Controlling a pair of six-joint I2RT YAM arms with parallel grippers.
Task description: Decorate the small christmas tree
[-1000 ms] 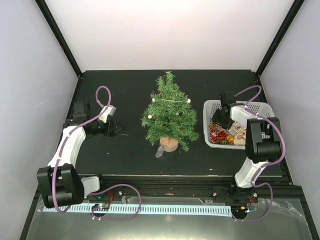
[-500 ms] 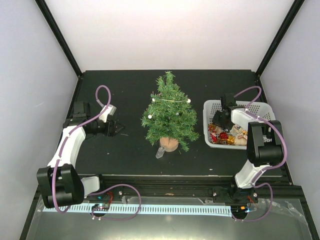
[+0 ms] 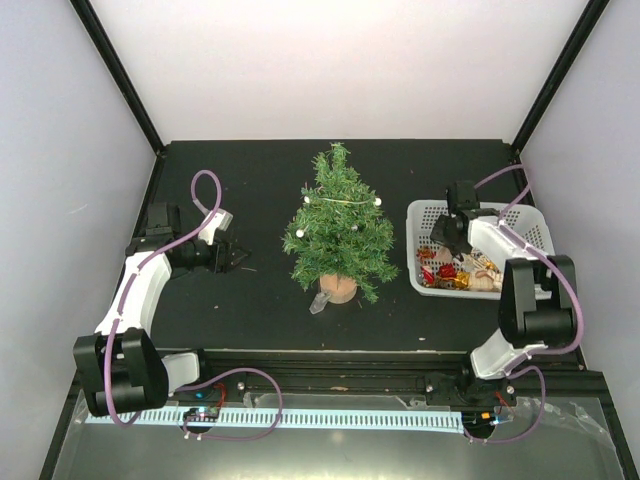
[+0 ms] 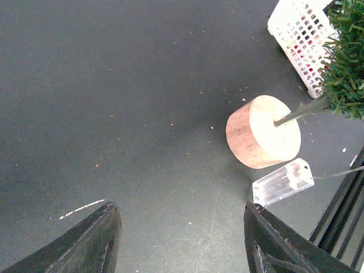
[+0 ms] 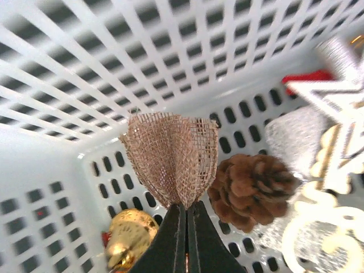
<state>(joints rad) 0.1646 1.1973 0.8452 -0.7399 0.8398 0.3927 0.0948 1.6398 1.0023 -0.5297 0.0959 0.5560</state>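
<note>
Within the last second the right gripper [image 5: 186, 211] has closed; its fingers now pinch a burlap ornament [image 5: 170, 158] inside the white basket [image 3: 428, 212], at 3 o'clock from the small christmas tree [image 3: 338, 228] at mid-table. The left gripper [image 4: 181, 219] is at 9 o'clock, fingers apart. The pick looks done; next, lift the ornament to a branch.

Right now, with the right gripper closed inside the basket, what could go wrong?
The right gripper pinches only the narrow end of the burlap ornament, so it may slip out when lifted. The pine cone and gold ornament lie close beside it and could snag or get dragged along.
</note>
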